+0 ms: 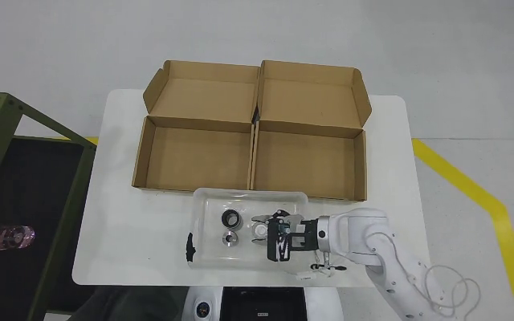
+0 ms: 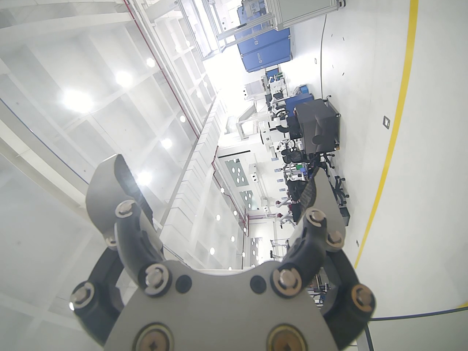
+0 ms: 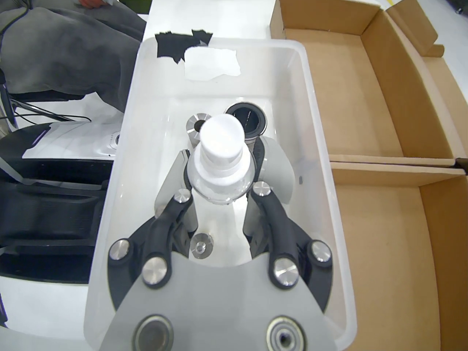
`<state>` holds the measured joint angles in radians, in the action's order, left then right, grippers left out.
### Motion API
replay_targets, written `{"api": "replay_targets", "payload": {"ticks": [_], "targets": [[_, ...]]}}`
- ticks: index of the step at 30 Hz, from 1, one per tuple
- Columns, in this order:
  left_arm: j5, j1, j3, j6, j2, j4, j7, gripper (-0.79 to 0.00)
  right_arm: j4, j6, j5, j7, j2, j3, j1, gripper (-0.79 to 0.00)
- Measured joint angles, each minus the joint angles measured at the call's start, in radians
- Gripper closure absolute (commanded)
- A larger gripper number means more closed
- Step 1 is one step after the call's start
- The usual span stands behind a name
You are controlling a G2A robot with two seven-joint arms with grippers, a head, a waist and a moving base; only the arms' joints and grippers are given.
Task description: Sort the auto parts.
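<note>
- Caught right gripper (image 3: 223,171) at the clear bin (image 3: 314,111), fingers closed partway round a white stepped part (image 3: 221,155), pinching its wider base, narrow cap end pointing away from the wrist.
- Couldn't tell whether the part was off the bin floor; possibly just raised.
- Noted other parts in the bin: black ring (image 3: 248,116) and metal bushing (image 3: 196,123) just beyond the held part, small metal washer (image 3: 200,246) under the gripper.
- Noted two open cardboard boxes side by side just past the bin: left box (image 1: 193,156) and right box (image 1: 309,160).
- Found left gripper (image 2: 217,180) aimed up at the ceiling, jaws wide apart, holding nothing.
- Judged step as pick-up of one part, grasp made, sorting barely begun.
- Judged next move: carry across to a box, lower before letting go; smooth round plastic looked likely to slip or roll.
</note>
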<state>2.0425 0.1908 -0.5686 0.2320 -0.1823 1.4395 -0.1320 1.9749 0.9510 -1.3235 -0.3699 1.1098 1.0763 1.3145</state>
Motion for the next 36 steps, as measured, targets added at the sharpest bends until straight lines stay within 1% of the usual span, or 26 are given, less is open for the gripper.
{"api": "replay_targets", "payload": {"ticks": [9, 18, 28, 36], "targets": [[0.000, 0.000, 0.000, 0.000, 0.000, 0.000, 0.000, -0.785, 0.051, 0.005, 0.021, 0.107, -0.011, 0.050, 0.006, 0.000], [0.000, 0.000, 0.000, 0.000, 0.000, 0.000, 0.000, -0.785, 0.070, -0.022, 0.055, 0.185, -0.017, 0.099, -0.009, 0.000], [0.000, 0.000, 0.000, 0.000, 0.000, 0.000, 0.000, -0.785, 0.011, -0.057, 0.143, 0.236, -0.016, 0.120, -0.063, 0.000], [0.000, 0.000, 0.000, 0.000, 0.000, 0.000, 0.000, -0.785, -0.054, -0.121, 0.198, 0.222, -0.011, 0.122, -0.127, 0.000]]}}
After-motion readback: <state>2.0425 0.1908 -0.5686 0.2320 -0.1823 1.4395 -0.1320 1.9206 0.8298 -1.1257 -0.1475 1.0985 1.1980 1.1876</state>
